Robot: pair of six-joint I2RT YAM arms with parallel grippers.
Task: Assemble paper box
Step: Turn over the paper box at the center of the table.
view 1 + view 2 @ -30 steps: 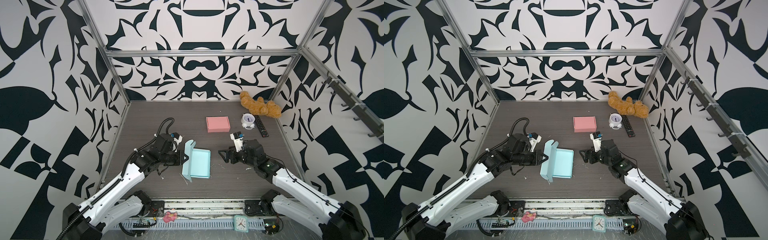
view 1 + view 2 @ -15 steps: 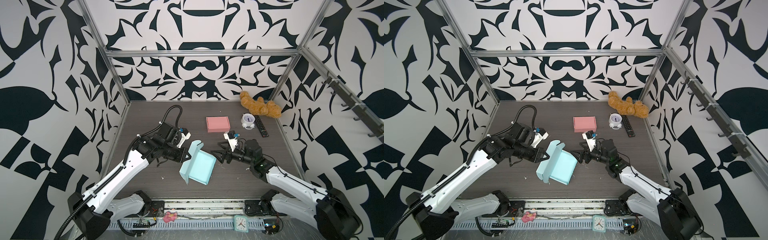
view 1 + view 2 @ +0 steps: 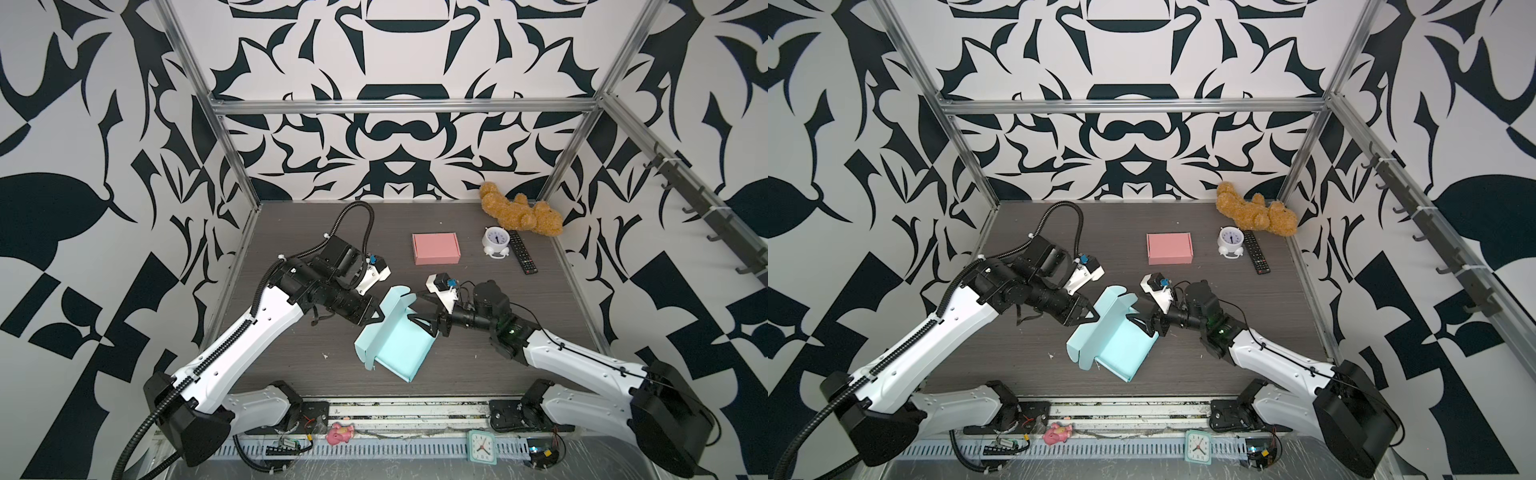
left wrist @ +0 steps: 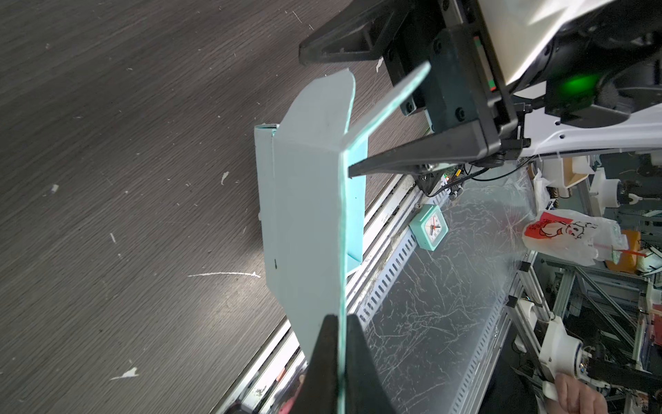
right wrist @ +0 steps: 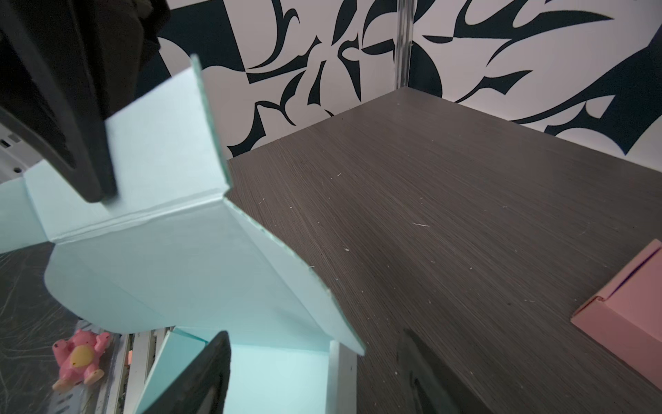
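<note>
One blue box (image 3: 399, 353), one pink box (image 3: 436, 248)

Dark wood-grain table (image 3: 457, 374): pink box (image 3: 436, 248), alarm clock (image 3: 496, 242), remote (image 3: 523, 252), teddy bear (image 3: 519, 212).

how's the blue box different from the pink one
The blue box is unfinished, flaps spread open; the pink box is closed. The blue box is tilted, pinched by the left gripper; the pink box lies flat, untouched. Both are pastel paper boxes.

Bright, even overhead light; soft shadows; near objects blurred in wrist views.
</note>
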